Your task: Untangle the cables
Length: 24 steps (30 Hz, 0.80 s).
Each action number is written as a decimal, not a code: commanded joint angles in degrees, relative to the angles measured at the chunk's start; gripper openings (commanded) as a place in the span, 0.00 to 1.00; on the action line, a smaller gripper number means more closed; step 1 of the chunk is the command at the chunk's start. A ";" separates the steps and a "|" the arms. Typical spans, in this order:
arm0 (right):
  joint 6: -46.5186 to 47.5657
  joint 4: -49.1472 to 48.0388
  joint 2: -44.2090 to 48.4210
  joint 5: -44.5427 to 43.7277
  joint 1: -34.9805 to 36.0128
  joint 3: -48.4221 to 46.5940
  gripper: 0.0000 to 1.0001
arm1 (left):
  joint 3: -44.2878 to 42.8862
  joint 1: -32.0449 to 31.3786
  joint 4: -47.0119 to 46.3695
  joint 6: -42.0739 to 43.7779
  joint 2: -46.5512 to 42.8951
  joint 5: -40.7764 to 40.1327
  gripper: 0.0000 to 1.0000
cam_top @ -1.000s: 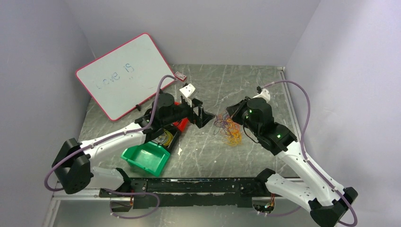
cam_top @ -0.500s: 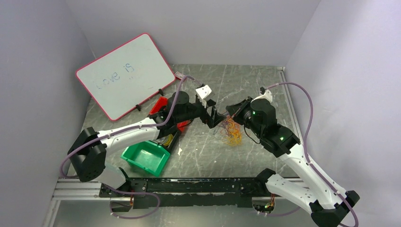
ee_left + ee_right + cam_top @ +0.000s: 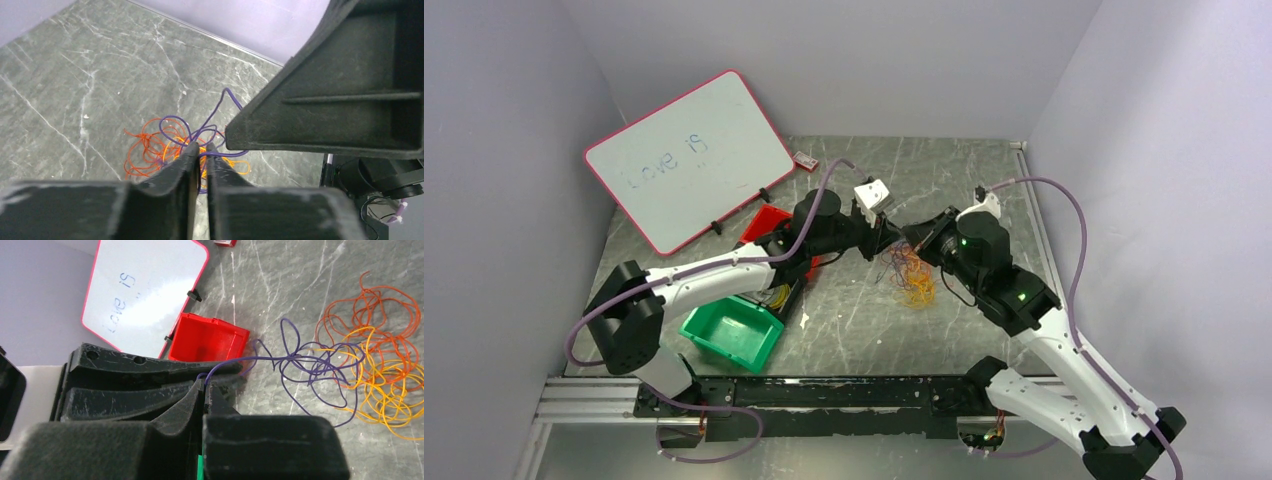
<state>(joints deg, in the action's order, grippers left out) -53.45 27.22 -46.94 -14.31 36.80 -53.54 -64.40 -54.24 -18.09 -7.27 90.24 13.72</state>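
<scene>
Cables are lying in a loose tangle of orange, yellow and purple loops on the grey table, well to the right of the red bin. Both arms are reaching in above the tangle. The left gripper is hanging on the red bin's side of it. The right gripper is hanging just beyond, farther from the red bin, and the two are almost touching. A green bin is sitting on the near side of the red bin, and a whiteboard is leaning behind the red bin.

In the left wrist view, the left gripper's fingers are standing nearly together over the tangle, leaving only a narrow slit. Purple loops are curling round the tips, and I cannot tell whether any strand is being pinched.

In the right wrist view, the right gripper is clamping tight on a purple strand. The strand is running from the tips across to the tangle, which is lying to the right of the red bin.
</scene>
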 commanded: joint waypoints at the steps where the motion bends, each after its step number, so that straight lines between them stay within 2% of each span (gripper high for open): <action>1: 0.23 0.45 1.94 -0.22 -0.27 1.42 0.00 | -2.83 -0.28 1.11 1.11 -0.35 -0.94 0.10; 4: 2.36 -0.66 4.27 -0.20 -0.30 3.09 0.10 | -2.81 -0.25 2.27 1.54 -1.07 -1.40 0.07; 8: 7.17 -0.61 8.73 -1.42 -0.31 5.37 0.35 | -3.92 -0.19 4.85 1.76 -1.69 -2.53 0.07; 13: 14.36 -1.03 16.54 -6.21 -0.32 9.42 0.55 | -8.67 0.01 11.49 1.29 -0.70 -3.69 0.07; 16: 18.63 -3.93 21.07 -8.55 -0.27 12.96 0.61 | -9.71 0.00 13.02 1.21 -0.57 -3.10 0.07; 20: 27.19 -11.02 25.69 -6.78 -0.31 18.68 0.64 | -10.57 -0.03 14.00 0.68 -1.61 -3.23 0.07; 24: 31.78 -12.78 25.14 -5.25 -0.32 18.80 0.67 | -12.31 0.01 15.98 0.50 -1.97 -3.43 0.07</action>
<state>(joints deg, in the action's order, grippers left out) -29.78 19.90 -21.63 -20.27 36.71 -34.59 -73.52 -54.35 -4.82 -6.46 90.11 11.35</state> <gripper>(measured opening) 0.661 0.077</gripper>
